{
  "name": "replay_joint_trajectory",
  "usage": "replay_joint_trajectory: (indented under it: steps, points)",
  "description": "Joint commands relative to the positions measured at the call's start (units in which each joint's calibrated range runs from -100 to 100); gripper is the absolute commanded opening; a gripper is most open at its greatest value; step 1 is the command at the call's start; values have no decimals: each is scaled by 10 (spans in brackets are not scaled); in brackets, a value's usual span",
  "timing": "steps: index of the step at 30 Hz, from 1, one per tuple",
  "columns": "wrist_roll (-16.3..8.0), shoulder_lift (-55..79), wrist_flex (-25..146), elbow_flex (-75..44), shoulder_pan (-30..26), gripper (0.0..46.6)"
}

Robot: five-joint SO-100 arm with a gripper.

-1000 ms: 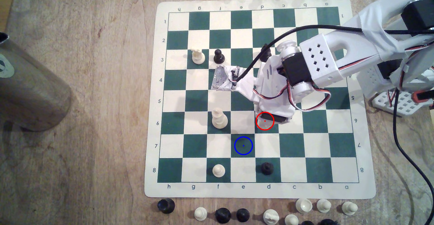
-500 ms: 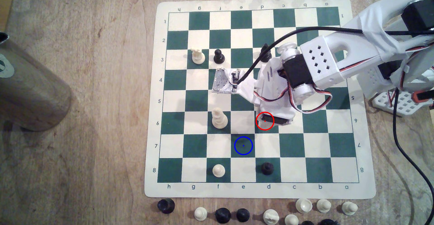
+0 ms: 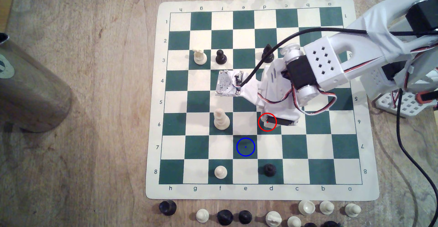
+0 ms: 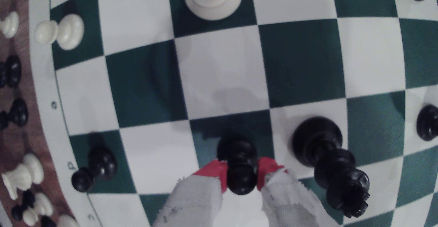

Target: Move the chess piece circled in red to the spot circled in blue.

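Exterior view, read from its left: a metal cylinder [image 3: 30,87] lies on the wooden table [image 3: 94,122], then comes the green and cream board [image 3: 388,189]. A tall white piece [image 3: 221,120] stands in the row marked 6. The blue-ringed square [image 3: 245,147] is bare, one row nearer the bottom edge and one column further toward the exterior view's left than the red-ringed square [image 3: 262,132]. That diagonal step is the relation the coming move turns on, by my reading. The arm [image 3: 331,63] reaches in from the exterior view's right and covers the red ring's square, so the pawn is hidden there under the wrist.

In the wrist view the black pawn [image 4: 239,163] stands upright on a green square, its long axis vertical, its round head between the two red-tipped fingers [image 4: 214,170] of the claw [image 4: 241,173]. The claw is narrowed around the head and appears to touch it on both sides; whether the base has left the board I cannot tell. A tall black piece [image 4: 331,163] stands just beside, near enough to be brushed. The white piece's top is cut off by the frame.
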Motion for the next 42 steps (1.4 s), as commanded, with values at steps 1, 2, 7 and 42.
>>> replay_joint_trajectory:
  steps: [1,2,7,42]
  points:
    - [6,-94,31,-40,-4,4]
    - [6,-116,48,-45,-6,4]
    - [7,-162,113,-88,-25,3]
    - [16,119,108,-366,-69,3]
